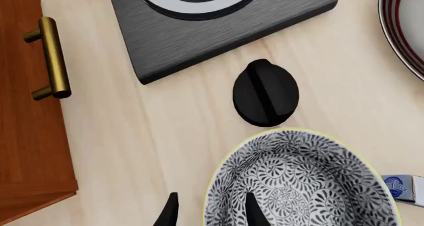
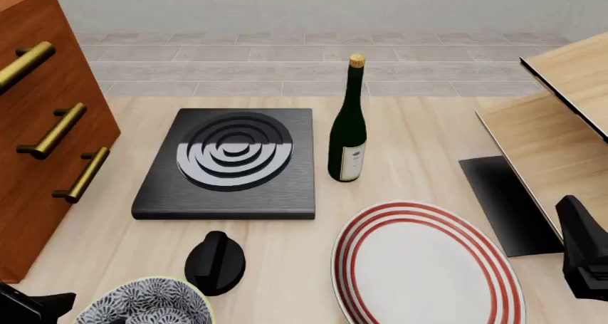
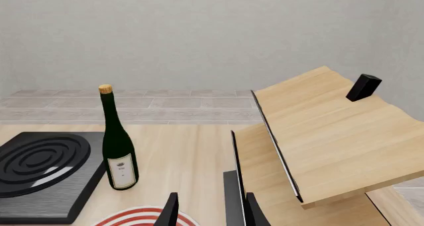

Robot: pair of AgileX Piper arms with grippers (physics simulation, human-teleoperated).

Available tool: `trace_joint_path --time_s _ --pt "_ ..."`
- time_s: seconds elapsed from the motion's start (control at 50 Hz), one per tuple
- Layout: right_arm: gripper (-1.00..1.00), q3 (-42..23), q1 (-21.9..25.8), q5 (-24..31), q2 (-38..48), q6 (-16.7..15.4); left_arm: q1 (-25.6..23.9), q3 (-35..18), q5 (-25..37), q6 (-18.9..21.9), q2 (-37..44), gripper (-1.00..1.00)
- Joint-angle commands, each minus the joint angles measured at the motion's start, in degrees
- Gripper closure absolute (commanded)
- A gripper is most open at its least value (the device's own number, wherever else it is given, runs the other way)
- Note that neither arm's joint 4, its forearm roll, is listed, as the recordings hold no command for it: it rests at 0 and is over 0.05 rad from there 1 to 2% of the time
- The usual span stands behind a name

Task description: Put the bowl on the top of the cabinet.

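The bowl (image 1: 301,184) sits on the table (image 1: 166,131) beside the cabinet (image 1: 27,136); stiff, glazed, probably slippery and breakable; the left end effector (image 1: 208,211) straddles its thin rim, apparently not yet clamped, the natural hold.

patterned bowl (image 2: 144,304) upright, near cabinet (image 2: 38,124)
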Motion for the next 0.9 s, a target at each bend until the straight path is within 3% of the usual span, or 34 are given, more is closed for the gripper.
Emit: trace_joint_path --time_s 0.02,0.5,0.52,0.54,0.64,0.9 --pt "-1.00 0.00 0.00 0.00 -0.01 0.00 0.24 1.07 -2.28 0.48 1.63 -1.00" --pt "-1.00 0.00 0.00 0.00 0.00 0.00 0.97 2.68 -6.53 1.79 3.99 -1.00" --pt "-1.00 0.00 0.00 0.00 0.00 0.00 2.49 2.03 -5.33 2.78 1.56 1.00" --pt "-1.00 0.00 0.00 0.00 0.00 0.00 -0.06 1.79 -3.98 1.41 1.28 1.00" --pt "-1.00 0.00 0.00 0.00 0.00 -0.01 1.63 -0.43 -3.18 1.75 0.69 1.00" --pt "-1.00 0.00 0.00 0.00 0.00 0.00 -0.45 -5.26 2.19 2.47 -4.32 1.00"
